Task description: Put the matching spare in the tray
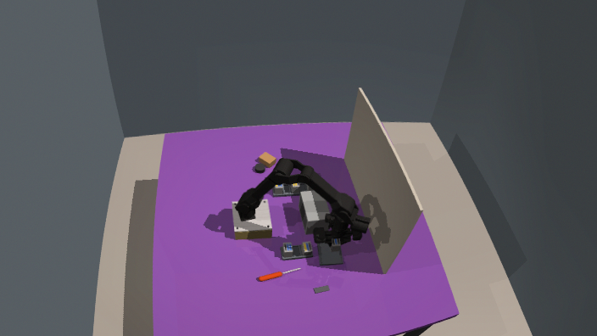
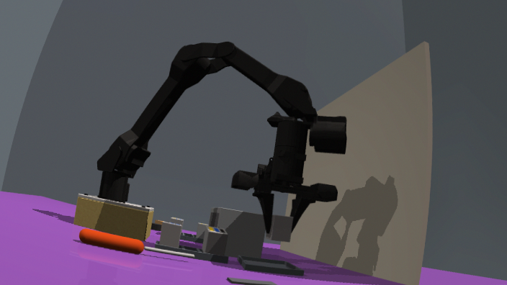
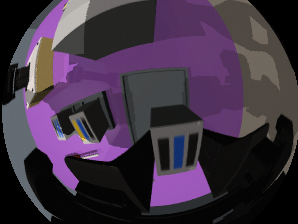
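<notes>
A: Start at the left. What do you have?

B: Arm base on its block (image 2: 113, 217), a screwdriver (image 2: 111, 240) lying in front. Mid-frame, spares on racks (image 1: 297, 251), then the grey mounted unit (image 2: 239, 230). To the right, the gripper (image 2: 281, 219) hangs with a spare (image 2: 281, 228) clamped between the jaws, which are part-closed on it. The panel (image 2: 374, 173) stands behind.

A: Which step would you call it?

B: Carry, late in it, by my reading. The spare is off the surface and near the tray (image 2: 271, 265), which lies low and in front of the unit. In the wrist view the spare (image 3: 176, 145) shows blue and dark stripes, with the tray (image 3: 158, 99) beyond it.

A: And your next move?

B: You need to bring the spare squarely over the tray, lower it until it rests inside the rim, then open the jaws. A release from height risks a tumble or bounce out.

A: What can't you make out?

B: The unit's back code is not visible, so you can't confirm the match from here. From the top the spare shows just below the gripper. Whether it is already directly above the tray, I cannot tell.
</notes>
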Controlling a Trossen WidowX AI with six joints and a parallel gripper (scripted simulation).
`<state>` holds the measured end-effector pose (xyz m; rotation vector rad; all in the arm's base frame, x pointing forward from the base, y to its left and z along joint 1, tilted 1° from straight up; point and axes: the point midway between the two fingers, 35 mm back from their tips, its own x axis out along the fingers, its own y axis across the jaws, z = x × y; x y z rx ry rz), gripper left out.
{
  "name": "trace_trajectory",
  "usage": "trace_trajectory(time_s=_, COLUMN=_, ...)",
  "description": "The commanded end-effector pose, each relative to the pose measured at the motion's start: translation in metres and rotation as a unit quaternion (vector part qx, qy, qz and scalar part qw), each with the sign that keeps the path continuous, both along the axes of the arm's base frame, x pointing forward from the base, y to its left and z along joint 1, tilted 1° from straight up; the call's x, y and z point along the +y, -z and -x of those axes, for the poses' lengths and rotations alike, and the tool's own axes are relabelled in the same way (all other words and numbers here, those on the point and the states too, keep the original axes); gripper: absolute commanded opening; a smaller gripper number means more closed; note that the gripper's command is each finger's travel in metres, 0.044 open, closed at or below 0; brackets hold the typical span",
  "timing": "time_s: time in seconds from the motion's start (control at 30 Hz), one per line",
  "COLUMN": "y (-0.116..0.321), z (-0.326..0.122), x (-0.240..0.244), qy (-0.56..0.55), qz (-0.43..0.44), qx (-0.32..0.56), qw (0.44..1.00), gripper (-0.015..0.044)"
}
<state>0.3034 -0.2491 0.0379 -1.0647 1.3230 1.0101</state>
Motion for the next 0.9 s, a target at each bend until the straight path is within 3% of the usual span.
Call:
trace_trajectory(time_s=0.0, y=0.006, z=0.002, x=0.002, qy=-0.003, qz=-0.002, qx=0.004, qw=1.000, gripper=0.0000)
trace_trajectory(time_s=0.87, y=0.029, z=0.005, x=0.003, qy=-0.003, qz=-0.002, qx=0.004, qw=1.000, gripper=0.0000)
